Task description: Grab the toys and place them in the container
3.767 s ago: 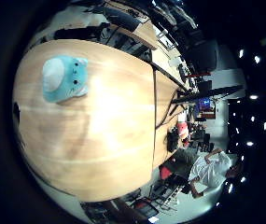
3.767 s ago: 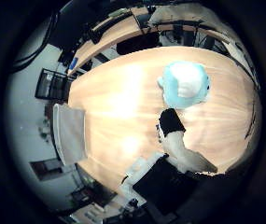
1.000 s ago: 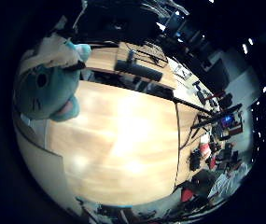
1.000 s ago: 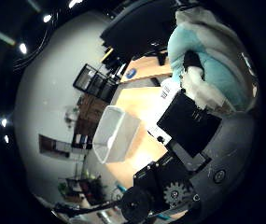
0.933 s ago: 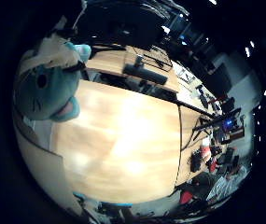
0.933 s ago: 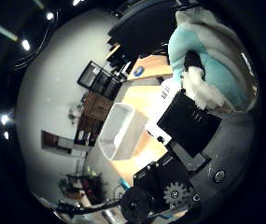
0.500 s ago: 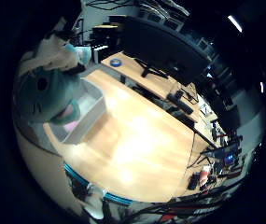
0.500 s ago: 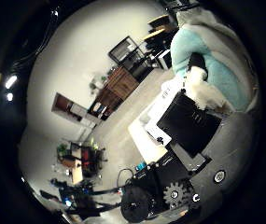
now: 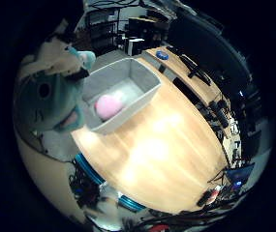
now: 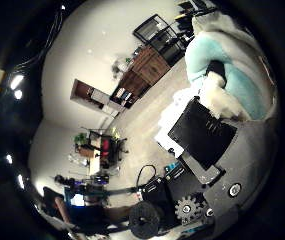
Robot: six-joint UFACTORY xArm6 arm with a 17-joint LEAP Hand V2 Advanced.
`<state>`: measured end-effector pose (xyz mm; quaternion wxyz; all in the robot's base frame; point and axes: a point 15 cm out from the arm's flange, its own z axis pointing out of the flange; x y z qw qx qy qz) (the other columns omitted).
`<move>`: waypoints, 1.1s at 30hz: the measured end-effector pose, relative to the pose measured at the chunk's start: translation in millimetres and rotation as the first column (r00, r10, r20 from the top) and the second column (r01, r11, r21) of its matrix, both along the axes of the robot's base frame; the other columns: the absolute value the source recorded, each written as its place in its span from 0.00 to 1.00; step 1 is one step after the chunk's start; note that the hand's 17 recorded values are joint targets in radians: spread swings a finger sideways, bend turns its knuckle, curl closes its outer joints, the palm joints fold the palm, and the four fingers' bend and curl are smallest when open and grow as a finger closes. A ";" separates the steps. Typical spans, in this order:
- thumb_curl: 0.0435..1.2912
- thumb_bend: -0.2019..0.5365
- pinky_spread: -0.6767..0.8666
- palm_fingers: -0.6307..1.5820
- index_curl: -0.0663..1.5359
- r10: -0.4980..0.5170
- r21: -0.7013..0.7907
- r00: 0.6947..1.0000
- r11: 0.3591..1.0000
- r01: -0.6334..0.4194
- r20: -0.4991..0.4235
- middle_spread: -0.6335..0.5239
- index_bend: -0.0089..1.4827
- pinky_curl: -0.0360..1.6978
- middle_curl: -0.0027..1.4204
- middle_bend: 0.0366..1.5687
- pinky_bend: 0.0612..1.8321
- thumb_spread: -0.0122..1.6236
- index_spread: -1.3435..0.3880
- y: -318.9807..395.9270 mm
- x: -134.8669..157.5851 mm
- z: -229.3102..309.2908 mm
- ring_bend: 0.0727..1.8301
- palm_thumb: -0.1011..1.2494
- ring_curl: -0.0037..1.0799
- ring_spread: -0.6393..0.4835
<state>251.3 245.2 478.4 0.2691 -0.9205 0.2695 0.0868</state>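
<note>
the hand (image 10: 207,135) is holding a teal plush toy (image 9: 50,96) close against the palm; in the thumb side view its black and white fingers (image 10: 217,82) are curling round the plush and pressing into it. how firmly the far side of the toy is being clasped cannot be told. the toy is hanging in the air, off the desk, just beside the near wall of the grey container (image 9: 142,99) rather than squarely over its opening.

the container is sitting at one end of the wooden desk (image 9: 176,150), close to the desk's edge, and a pink toy (image 9: 109,106) is already lying inside it on the floor of the bin. the rest of the desk top toward its far edge is carrying nothing that belongs to the task. beyond it, other desks with monitors are standing.

risks, as judged: if the fingers are opening here, the plush is likely striking the rim or dropping past the desk edge to the floor, because it is not centred over the opening. a low approach could also be nudging the light bin off the edge.
</note>
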 end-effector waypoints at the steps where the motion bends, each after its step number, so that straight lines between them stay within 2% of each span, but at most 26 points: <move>1: 0.92 0.27 0.29 0.79 0.61 -0.001 0.002 1.000 1.000 0.001 0.002 0.37 0.87 0.36 0.71 0.84 0.77 0.60 0.66 0.9 1.2 0.0 0.78 0.78 0.74 0.37; 7: 0.94 0.27 0.28 0.79 0.61 0.009 0.034 0.999 0.999 -0.011 0.046 0.37 0.87 0.37 0.71 0.83 0.77 0.60 0.65 19.5 9.2 4.9 0.78 0.77 0.75 0.37; 12: 0.95 0.27 0.28 0.79 0.62 -0.022 0.051 0.997 0.999 0.018 0.068 0.37 0.87 0.37 0.71 0.83 0.76 0.60 0.65 26.5 29.9 1.7 0.77 0.77 0.75 0.37; 19: 0.97 0.27 0.28 0.79 0.62 -0.058 0.027 0.998 0.998 0.057 0.039 0.37 0.86 0.38 0.72 0.83 0.76 0.60 0.65 39.1 76.9 -35.4 0.77 0.76 0.76 0.37; 23: 0.98 0.27 0.28 0.79 0.62 -0.083 0.028 0.996 0.996 0.082 0.044 0.37 0.86 0.38 0.72 0.83 0.75 0.60 0.65 38.1 99.5 -39.3 0.77 0.76 0.76 0.37; 33: 0.99 0.27 0.28 0.79 0.62 -0.102 0.041 0.993 0.994 0.100 0.063 0.37 0.86 0.39 0.72 0.83 0.75 0.60 0.65 45.8 126.1 -31.5 0.77 0.76 0.76 0.37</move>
